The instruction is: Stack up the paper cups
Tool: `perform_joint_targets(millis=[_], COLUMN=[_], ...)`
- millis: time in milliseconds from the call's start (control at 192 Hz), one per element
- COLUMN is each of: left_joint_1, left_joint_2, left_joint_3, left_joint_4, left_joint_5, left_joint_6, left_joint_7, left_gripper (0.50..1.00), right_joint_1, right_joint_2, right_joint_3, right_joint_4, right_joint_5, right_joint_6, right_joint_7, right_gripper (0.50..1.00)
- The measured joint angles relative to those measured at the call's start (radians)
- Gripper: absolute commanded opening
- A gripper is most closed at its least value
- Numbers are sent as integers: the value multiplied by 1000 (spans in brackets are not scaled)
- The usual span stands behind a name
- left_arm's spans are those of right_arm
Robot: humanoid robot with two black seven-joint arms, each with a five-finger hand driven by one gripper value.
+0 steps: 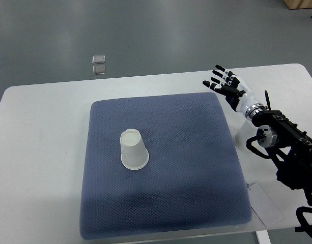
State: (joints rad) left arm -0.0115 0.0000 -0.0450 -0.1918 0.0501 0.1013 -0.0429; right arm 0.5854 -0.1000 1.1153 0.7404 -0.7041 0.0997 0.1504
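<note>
A white paper cup (133,149) stands upside down on the blue mat (186,168), left of the mat's middle. My right hand (223,83) hovers over the white table beyond the mat's far right corner, fingers spread and holding nothing. A second white shape, possibly another cup (240,137), sits just off the mat's right edge, partly hidden under my right forearm. The hand is well to the right of and beyond the upside-down cup.
The white table (44,132) reaches out on all sides of the mat. Two small clear squares (98,64) lie on the grey floor beyond the table. A sheet of clear plastic (265,206) lies at the mat's near right corner.
</note>
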Motion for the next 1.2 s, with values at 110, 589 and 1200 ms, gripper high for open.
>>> perform_joint_targets(millis=[110, 589, 1200], left_joint_1=[0, 1, 1], left_joint_2=[0, 0, 0], left_joint_3=[-1, -1, -1], left_joint_4=[0, 0, 1], left_joint_5=[0, -1, -1], left_joint_6=[0, 0, 0], left_joint_7=[0, 0, 0], left_gripper=[1000, 1000, 1000], right_joint_1=[1, 4, 11], right_joint_2=[-1, -2, -4], right_joint_3=[0, 3, 7], right_joint_4=[0, 1, 4], right_joint_5=[0, 1, 4], right_joint_6=[0, 7, 3], right_joint_7=[0, 1, 2], right_gripper=[913, 915, 915])
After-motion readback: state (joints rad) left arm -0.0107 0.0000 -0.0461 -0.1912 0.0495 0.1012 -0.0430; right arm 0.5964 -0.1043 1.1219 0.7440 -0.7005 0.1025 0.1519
